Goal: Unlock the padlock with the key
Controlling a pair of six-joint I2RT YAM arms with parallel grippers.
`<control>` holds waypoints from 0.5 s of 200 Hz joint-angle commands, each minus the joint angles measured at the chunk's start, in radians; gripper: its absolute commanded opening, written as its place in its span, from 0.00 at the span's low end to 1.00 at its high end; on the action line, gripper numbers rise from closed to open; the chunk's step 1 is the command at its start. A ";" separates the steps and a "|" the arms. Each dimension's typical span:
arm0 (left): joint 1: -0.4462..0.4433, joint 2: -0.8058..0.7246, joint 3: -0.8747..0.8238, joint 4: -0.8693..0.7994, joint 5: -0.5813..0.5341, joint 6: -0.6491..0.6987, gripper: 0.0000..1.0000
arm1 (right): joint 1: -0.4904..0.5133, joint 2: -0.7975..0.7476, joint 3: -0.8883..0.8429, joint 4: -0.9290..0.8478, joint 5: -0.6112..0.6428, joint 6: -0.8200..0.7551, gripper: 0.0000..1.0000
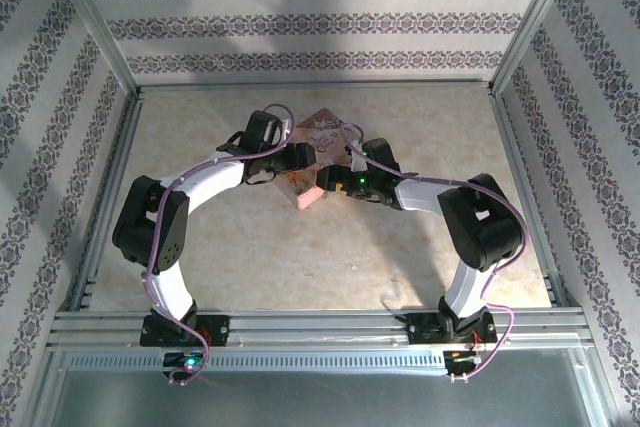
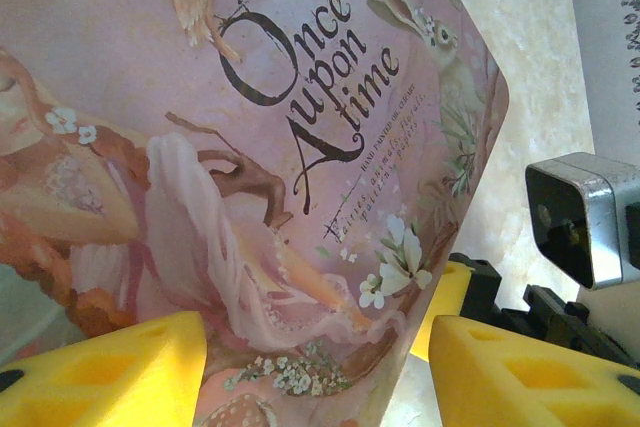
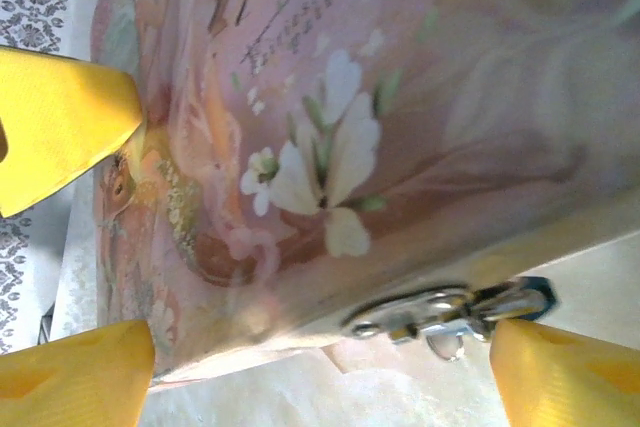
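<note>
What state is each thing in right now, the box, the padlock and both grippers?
pink box: seems shut.
padlock: hanging at the pink box's edge; locked or not, cannot tell.
left gripper: fingers apart around the pink box's corner; grip unclear.
right gripper: fingers apart astride the pink box's edge; grip unclear.

box (image 2: 250,147): glossy printed card | padlock (image 3: 450,309): shiny silvery metal | right claw pads (image 3: 60,117): matt yellow plastic

Left arm (image 1: 215,179), right arm (image 1: 480,222) flank pink box (image 1: 307,192) (centre).
</note>
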 commanded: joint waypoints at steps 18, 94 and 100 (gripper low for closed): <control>0.007 -0.005 -0.043 -0.064 -0.005 -0.011 0.61 | 0.022 -0.008 0.021 0.025 0.023 0.022 0.83; 0.014 -0.008 -0.042 -0.063 0.000 -0.008 0.61 | -0.013 -0.148 -0.084 -0.036 0.071 -0.029 0.82; 0.016 -0.007 -0.042 -0.063 0.000 -0.007 0.61 | -0.023 -0.163 -0.101 -0.031 0.064 -0.041 0.82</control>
